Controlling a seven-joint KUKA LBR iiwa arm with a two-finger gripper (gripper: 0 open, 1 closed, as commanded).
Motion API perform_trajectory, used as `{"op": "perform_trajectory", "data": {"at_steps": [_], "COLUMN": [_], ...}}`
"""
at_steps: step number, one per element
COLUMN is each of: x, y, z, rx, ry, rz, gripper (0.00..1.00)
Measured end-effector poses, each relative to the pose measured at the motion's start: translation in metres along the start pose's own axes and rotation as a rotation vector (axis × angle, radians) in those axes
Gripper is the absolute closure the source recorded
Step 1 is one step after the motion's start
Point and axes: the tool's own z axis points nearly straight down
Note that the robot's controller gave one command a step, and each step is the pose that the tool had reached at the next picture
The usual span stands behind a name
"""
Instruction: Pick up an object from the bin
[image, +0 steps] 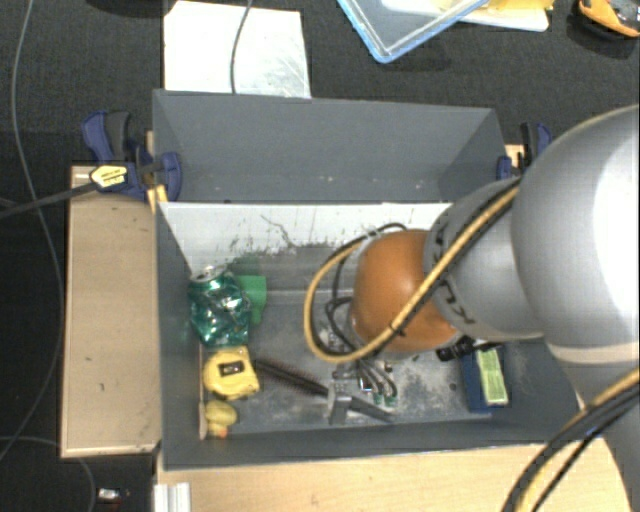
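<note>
Pincer (360, 398) low near front wall; cannot tell its opening. Adjacent dark slim stick (288, 376): probably light, stiff; grip mid-shaft.

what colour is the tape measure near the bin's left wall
The tape measure is yellow with a dark label, seen in the camera view.

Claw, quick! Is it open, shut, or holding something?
The claw: cannot be told. It is low in the bin, near the front wall, just right of a dark stick.
</note>
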Motion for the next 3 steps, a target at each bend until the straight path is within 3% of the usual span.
{"op": "perform_trajectory", "data": {"at_steps": [1,2,3], "x": [0.014,0.014,0.015], "y": [0.026,0.026,0.026], "z": [0.001,0.000,-0.023], "rx": [0.000,0.000,-0.001], "ry": [-0.001,-0.001,-0.003], "rz": [-0.013,-0.012,0.011], "gripper": [1.00,1.00,1.00]}}
